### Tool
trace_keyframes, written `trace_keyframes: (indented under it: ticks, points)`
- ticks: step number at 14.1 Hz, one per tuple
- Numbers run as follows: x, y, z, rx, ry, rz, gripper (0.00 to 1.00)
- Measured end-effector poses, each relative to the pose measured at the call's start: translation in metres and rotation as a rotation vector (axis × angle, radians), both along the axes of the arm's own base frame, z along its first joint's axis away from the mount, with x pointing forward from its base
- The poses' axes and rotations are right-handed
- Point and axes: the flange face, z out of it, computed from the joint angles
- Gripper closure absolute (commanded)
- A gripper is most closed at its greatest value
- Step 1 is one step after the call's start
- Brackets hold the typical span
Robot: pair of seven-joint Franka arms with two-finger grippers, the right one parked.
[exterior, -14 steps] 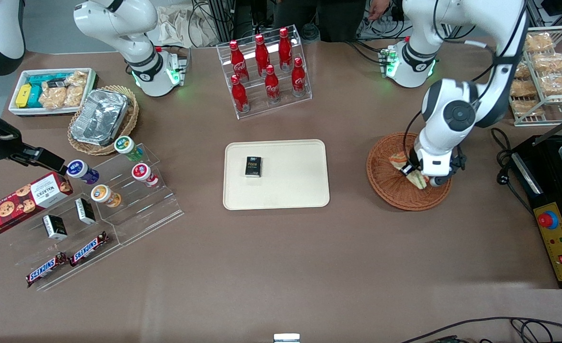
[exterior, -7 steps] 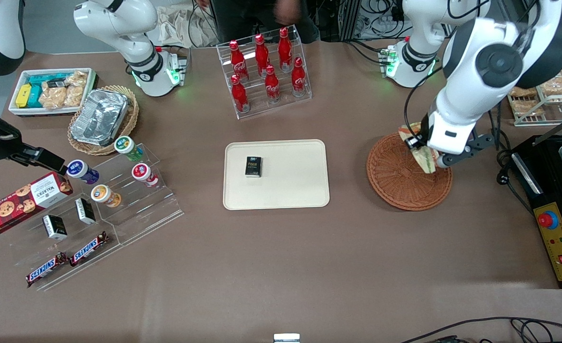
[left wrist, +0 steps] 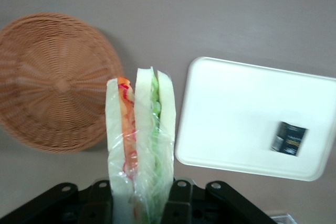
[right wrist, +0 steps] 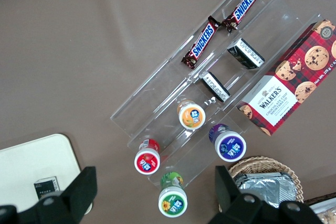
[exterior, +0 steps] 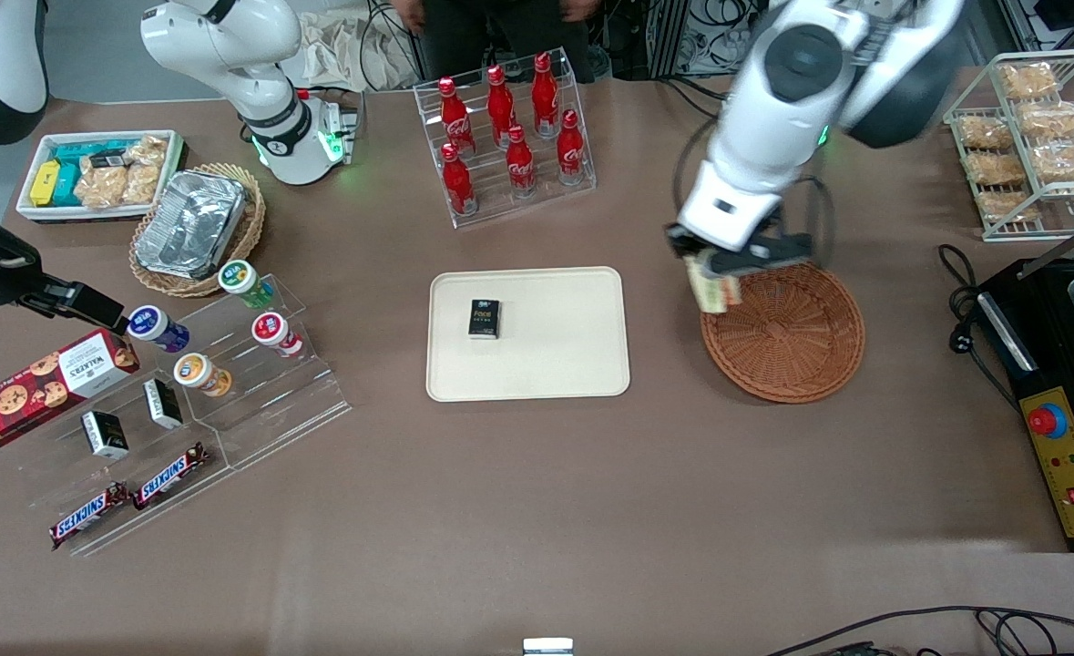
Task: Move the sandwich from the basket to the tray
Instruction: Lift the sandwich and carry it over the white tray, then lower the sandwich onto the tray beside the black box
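Over the brown desk (exterior: 518, 510), the claw (exterior: 717, 278) grips the wrapped sandwich (left wrist: 139, 145) by its base, aloft between basket (exterior: 796, 351) and tray (exterior: 564, 364); the slick film could slip, or it lands on the small black box (exterior: 484, 319).

light: bright, even | shadows: soft | blur: moving arm | wrist view: slightly soft

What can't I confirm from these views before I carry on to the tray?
- Sandwich: its held end is hidden by the gripper in the left wrist view; in the front view the arm covers most of it.
- Height above the table: the gripper sits over the basket rim nearest the tray, but no view shows the clearance.
- Small black box on the tray: label too small to read.
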Motion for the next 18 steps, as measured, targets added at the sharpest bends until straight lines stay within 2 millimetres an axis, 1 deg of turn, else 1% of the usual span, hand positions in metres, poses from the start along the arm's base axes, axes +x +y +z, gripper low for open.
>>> trace_keyframes:
  ticks: [2, 3, 4, 6, 8, 11, 13, 15, 18]
  points:
    - [-0.013, -0.029, -0.007, -0.017, -0.015, -0.057, 1.0]
    - [-0.017, -0.041, -0.015, -0.025, -0.016, -0.079, 1.0]
    - [-0.019, -0.052, -0.028, -0.027, -0.01, -0.098, 1.0]
    - [-0.024, -0.07, -0.066, -0.023, -0.003, -0.137, 1.0]
    - [-0.028, -0.085, -0.113, -0.037, -0.004, -0.162, 1.0]
    - [-0.022, -0.094, -0.183, -0.036, -0.003, -0.194, 1.0]
    - [-0.018, -0.096, -0.22, -0.027, 0.003, -0.216, 1.0]
    - [-0.017, -0.097, -0.248, -0.025, 0.009, -0.232, 1.0]
    - [-0.02, -0.098, -0.28, -0.009, 0.018, -0.263, 1.0]
